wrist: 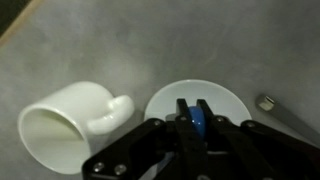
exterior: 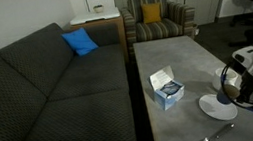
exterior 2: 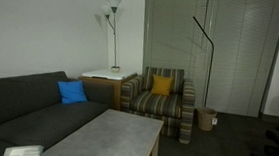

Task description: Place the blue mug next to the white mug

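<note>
An exterior view looks from high along the worktop [exterior: 182,67] to the armchair [exterior: 159,20]; a low exterior view shares that worktop [exterior 2: 105,135] and armchair [exterior 2: 164,98]. My wrist view stares closely down past my pincer [wrist: 193,112].

Sofa [exterior: 38,84], striped armchair [exterior: 157,20], box [exterior: 167,88], plate [exterior: 213,109]

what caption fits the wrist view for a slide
Gripper poised over the white plate, the white mug beside it.
</note>
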`<act>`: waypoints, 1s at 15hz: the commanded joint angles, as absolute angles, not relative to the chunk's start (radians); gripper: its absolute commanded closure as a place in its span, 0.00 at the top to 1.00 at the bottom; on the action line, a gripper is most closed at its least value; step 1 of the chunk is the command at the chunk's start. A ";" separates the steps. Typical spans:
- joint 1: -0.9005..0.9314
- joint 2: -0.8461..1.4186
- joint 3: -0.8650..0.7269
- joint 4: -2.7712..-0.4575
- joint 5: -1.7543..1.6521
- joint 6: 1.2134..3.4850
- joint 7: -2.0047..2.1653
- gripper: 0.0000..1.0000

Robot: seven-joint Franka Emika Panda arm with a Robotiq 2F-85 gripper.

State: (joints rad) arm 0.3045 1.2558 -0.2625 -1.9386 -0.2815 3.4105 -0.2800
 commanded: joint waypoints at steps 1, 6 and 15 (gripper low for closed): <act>0.331 1.190 -0.320 -2.081 -0.201 3.460 -0.253 0.03; 0.253 1.163 -0.288 -2.109 -0.217 3.437 -0.282 0.03; 0.002 1.279 -0.135 -1.892 -0.246 3.286 -0.267 0.03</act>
State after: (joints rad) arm 0.0660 1.2493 -0.1742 -1.9627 -0.2325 3.3448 -0.2622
